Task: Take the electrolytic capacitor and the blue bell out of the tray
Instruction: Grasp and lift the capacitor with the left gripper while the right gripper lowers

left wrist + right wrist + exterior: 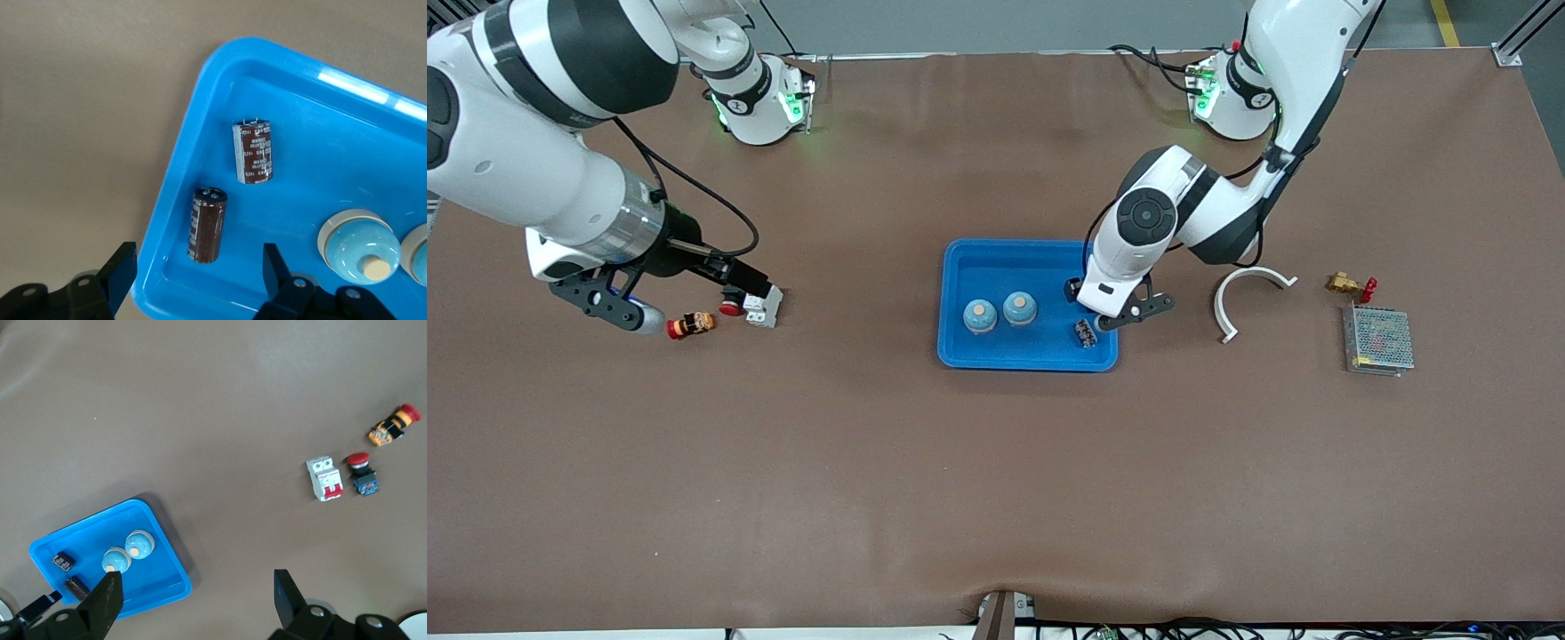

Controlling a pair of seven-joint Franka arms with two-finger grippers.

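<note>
**Straddling the capacitor: left jaws set across its long axis**

Hovering low over the tray's corner toward the left arm's end, the left gripper stood with its black fingers parted wide, nothing between them yet. In the left wrist view one finger sat outside the raised rim and the other inside, so the gap spanned the rim itself. Just ahead of that gap, on the tray floor, lay the dark brown cylindrical electrolytic capacitor, on its side, its long axis running roughly across the line between the fingers. A second, shorter brown capacitor lay on the floor close beside the first. The bright blue shallow plastic tray also held two pale blue domed bells, side by side, toward the right arm's end.

The left arm was plainly the nearer one. The right gripper waited wide open and empty over bare table, well apart from the tray.
</note>
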